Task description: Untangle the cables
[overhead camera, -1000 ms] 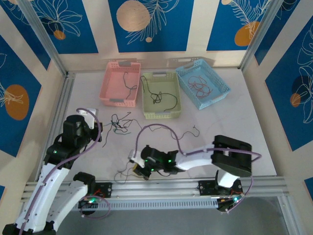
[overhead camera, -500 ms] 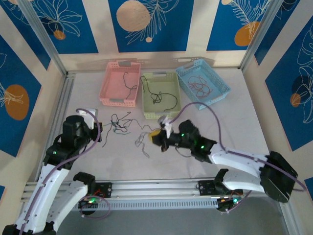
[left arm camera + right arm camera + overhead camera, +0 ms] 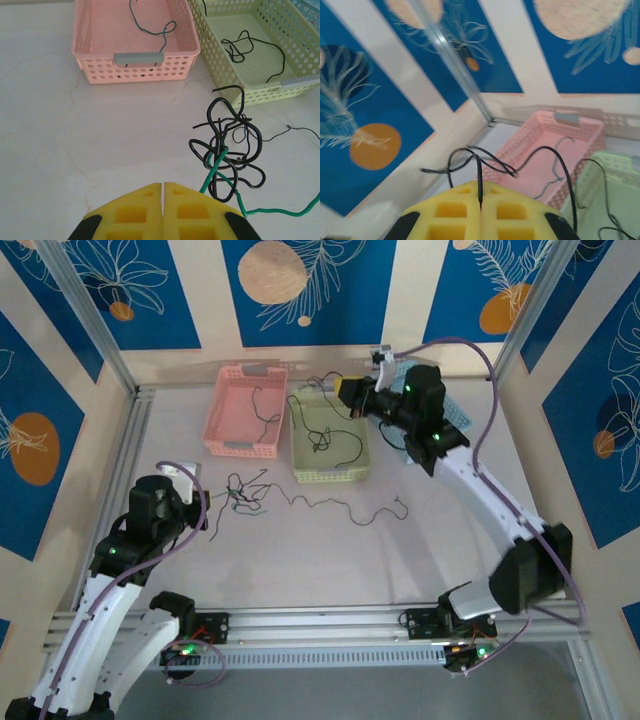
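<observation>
Your left arm (image 3: 100, 590) sits folded back at the near left of the table (image 3: 440, 540), elbow low, wrist pointing toward the baskets. The left gripper (image 3: 163, 195) hovers well above the tabletop with its yellow fingers (image 3: 130, 215) pressed together on a green wire.

Your right arm (image 3: 480, 490) is stretched far forward and raised, reaching from its base to the far end of the table. The right gripper (image 3: 481, 202) hangs above the far rim of the green basket (image 3: 300, 455). Its fingers are closed tight on one black cable (image 3: 479, 177), which rises out of the seam between the pads and loops away in loose curls toward the pink basket (image 3: 222, 410).

Count three baskets in a row at the far side: pink on the left, green in the middle, and a blue basket (image 3: 455, 420) on the right, partly hidden behind the right arm.

The tangled clump (image 3: 227, 147) lies on the table just ahead and to the right of the left gripper, joined to it by the green wire. It is several black wires knotted with one green wire (image 3: 272, 212), whose tail runs off to the right. One thin black strand (image 3: 345, 508) lies stretched out on the table between the clump and the right side.

One dark cable (image 3: 150, 30) rests in the pink basket. The green basket holds black cable (image 3: 245, 47); you cannot tell whether it is one piece or two.
</observation>
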Action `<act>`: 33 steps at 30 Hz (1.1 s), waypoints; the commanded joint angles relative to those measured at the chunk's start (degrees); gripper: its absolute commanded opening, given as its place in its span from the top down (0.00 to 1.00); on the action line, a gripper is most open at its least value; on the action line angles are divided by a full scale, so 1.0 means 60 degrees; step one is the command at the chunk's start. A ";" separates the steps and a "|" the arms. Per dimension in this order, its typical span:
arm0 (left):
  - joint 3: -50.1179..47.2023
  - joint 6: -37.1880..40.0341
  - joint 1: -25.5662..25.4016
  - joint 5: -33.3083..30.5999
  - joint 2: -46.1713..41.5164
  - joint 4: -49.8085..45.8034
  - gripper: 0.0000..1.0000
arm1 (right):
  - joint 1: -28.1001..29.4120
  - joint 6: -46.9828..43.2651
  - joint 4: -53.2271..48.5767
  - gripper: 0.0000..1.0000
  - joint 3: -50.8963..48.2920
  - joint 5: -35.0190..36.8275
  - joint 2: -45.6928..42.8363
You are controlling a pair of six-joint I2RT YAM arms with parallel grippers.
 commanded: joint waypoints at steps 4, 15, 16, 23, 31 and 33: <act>-0.0082 0.0003 0.0042 0.0128 -0.0003 0.0228 1.00 | -0.0373 0.1348 -0.1184 1.00 0.0844 0.0823 0.2219; -0.0076 -0.0003 0.0042 0.0209 -0.0002 0.0235 1.00 | -0.0016 0.0920 -0.1344 0.41 0.1103 0.0494 0.3508; -0.0090 -0.0005 0.0044 0.0229 -0.0002 0.0235 1.00 | 0.0103 0.0592 -0.1227 0.40 0.0876 0.0479 0.3237; -0.0119 0.0098 0.0042 0.0776 -0.0181 0.0329 1.00 | 0.0816 -0.1005 0.0585 0.43 -0.2278 -0.1554 0.0601; -0.0348 0.0304 0.0042 0.2334 -0.0710 0.0874 1.00 | 0.2715 -0.2514 0.2891 0.37 -0.5984 -0.1080 -0.1331; -0.0411 0.0322 0.0038 0.2798 -0.0778 0.1038 1.00 | 0.2857 -0.2490 0.3693 0.36 -0.6648 -0.0981 -0.1702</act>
